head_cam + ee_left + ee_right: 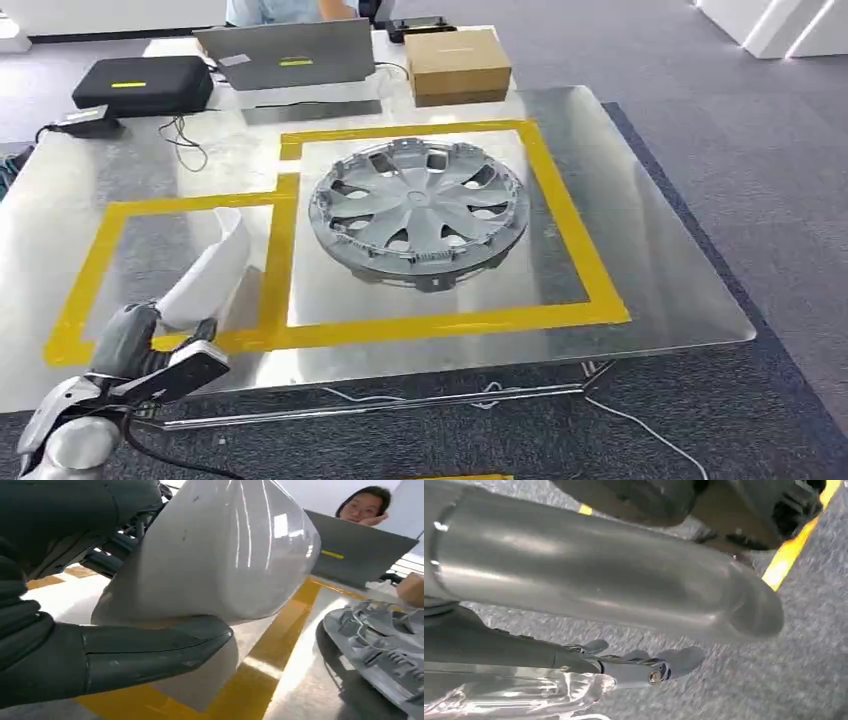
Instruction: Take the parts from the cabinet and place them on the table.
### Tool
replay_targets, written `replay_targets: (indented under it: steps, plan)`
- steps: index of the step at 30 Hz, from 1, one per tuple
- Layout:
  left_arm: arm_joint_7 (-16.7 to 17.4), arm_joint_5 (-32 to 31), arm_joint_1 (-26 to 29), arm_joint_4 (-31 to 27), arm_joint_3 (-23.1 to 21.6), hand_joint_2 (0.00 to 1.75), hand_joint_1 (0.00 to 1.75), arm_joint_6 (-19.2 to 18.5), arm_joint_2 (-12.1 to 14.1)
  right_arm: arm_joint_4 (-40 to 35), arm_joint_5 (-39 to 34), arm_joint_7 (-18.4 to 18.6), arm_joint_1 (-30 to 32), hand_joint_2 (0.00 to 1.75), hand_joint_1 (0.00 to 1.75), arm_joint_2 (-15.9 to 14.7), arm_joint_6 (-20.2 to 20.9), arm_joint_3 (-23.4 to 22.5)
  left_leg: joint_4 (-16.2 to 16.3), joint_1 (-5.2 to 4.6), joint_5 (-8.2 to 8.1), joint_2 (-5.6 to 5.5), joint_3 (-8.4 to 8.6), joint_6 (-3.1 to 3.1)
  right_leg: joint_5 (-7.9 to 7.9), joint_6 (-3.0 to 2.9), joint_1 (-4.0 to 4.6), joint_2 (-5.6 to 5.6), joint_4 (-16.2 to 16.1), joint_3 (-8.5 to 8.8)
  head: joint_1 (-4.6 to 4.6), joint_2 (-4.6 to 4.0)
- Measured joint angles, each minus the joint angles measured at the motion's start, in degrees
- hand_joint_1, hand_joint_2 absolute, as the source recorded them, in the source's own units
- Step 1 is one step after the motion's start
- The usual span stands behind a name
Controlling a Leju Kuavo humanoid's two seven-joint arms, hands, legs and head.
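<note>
One left hand [135, 345] with fingers closed around white curved part [208, 270] above smaller yellow-taped box, grey wheel cover [420, 212] flat in larger box on metal table [660, 260], right hand [644, 667] grip indeterminate.

Office-like test space: grey carpet [720, 90], laptop [290, 52], tape-marked table [640, 220].

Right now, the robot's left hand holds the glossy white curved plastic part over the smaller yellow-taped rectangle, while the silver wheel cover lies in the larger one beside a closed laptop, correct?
Nearly: the grey laptop stands open at the table's far edge, as the head view shows. The left hand does hold the glossy white curved plastic part over the smaller yellow-taped rectangle, and the silver wheel cover lies in the larger.
</note>
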Motion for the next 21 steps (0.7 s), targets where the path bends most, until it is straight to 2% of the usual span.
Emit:
replay_targets:
  steps: [2, 4, 5, 9, 12, 17, 18, 21]
  plan:
    - [1.03, -1.67, -0.49, 1.14, -0.48, 1.75, 1.75, 0.42, 0.00, 0.61, -0.35, -0.15, -0.28, 0.00, 0.00, 0.00, 0.11, 0.44, -0.19, 0.08, 0.01, 0.01, 0.01, -0.54, -0.04, -0.10, 0.06, 0.02, 0.01, -0.05, -0.02, -0.02]
    - [2.79, -4.21, -1.14, 2.00, -0.90, 1.75, 1.75, 1.03, 0.02, 0.96, -0.61, -0.22, -0.44, 0.00, 0.00, -0.02, 0.09, 0.94, -0.27, 0.19, -0.02, 0.01, -0.02, -1.40, -0.07, -0.17, 0.12, 0.02, 0.02, -0.04, -0.02, -0.02]
    - [3.76, -5.94, -1.44, 2.51, -1.20, 1.75, 1.75, 1.55, 0.07, 1.44, -0.81, -0.39, -0.65, 0.00, 0.00, -0.04, 0.07, 1.12, -0.28, 0.21, 0.01, 0.00, -0.02, -1.53, -0.06, -0.18, 0.15, 0.01, 0.03, 0.00, 0.00, 0.00]
    - [9.15, -15.51, -3.67, 5.71, -2.43, 1.75, 1.75, 3.72, 0.59, 4.20, -1.49, -1.38, -2.13, 0.00, 0.00, -0.07, -0.42, 1.99, -0.31, 0.20, 0.14, 0.01, 0.01, -1.74, 0.13, -0.30, 0.12, -0.03, -0.02, 0.11, 0.00, 0.00]
    - [10.93, -19.34, -5.25, 8.14, -3.08, 1.75, 1.75, 4.94, 1.07, 6.31, -1.73, -2.38, -2.99, 0.00, 0.00, -0.07, -0.87, 2.60, -0.31, 0.16, 0.22, 0.00, 0.02, -1.82, 0.29, -0.14, 0.04, -0.04, -0.15, 0.19, 0.02, 0.00]
    - [16.51, -26.77, -7.85, 11.83, -3.87, 1.75, 1.75, 5.36, 1.92, 9.29, -1.73, -3.00, -4.37, 0.00, 0.00, -0.07, -1.68, 3.59, -0.30, 0.11, 0.27, 0.01, 0.06, -1.76, 0.41, -0.07, -0.02, -0.03, -0.25, 0.27, 0.02, -0.02]
    - [17.17, -27.42, -8.35, 12.71, -3.89, 1.75, 0.00, 5.45, 2.08, 9.93, -1.75, -3.10, -4.56, 0.00, 0.00, -0.07, -1.92, 3.81, -0.30, 0.10, 0.28, 0.01, 0.07, -1.76, 0.42, -0.07, -0.04, -0.03, -0.25, 0.28, 0.02, 0.00]
    - [18.24, -28.49, -9.28, 14.43, -3.87, 1.75, 0.00, 5.51, 2.49, 11.13, -1.75, -3.26, -4.87, 0.00, 0.00, -0.07, -2.38, 4.05, -0.30, 0.07, 0.27, 0.01, 0.08, -1.75, 0.42, -0.07, -0.05, -0.02, -0.26, 0.28, 0.00, 0.00]
